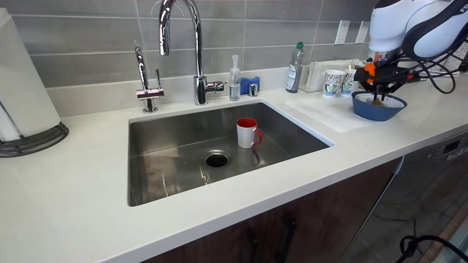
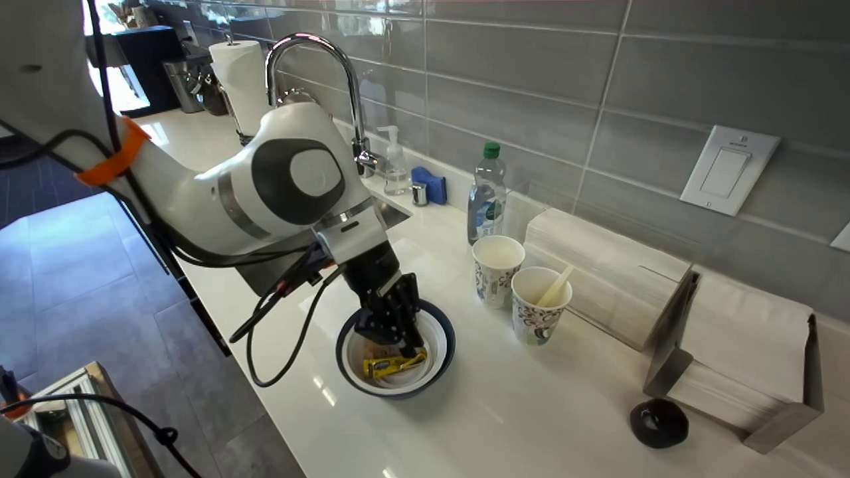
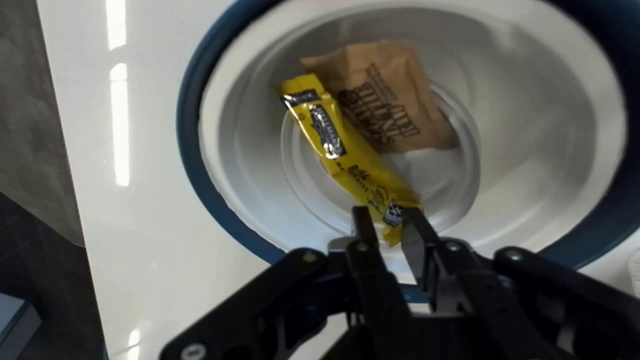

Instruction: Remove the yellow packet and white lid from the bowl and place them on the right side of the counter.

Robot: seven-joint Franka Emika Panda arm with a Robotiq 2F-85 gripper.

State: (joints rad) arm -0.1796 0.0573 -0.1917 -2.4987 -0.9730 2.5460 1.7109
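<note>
Right of the sink (image 1: 175, 164), in the blue bowl (image 1: 374, 113), the yellow packet (image 3: 352, 152) is flanked at one end by the gripper (image 3: 387, 215), jaws slightly parted; whether it is grasped cannot be told.

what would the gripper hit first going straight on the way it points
Probably the yellow packet, whose end shows between the jaws of the gripper in the wrist view; the depth is unclear.
</note>
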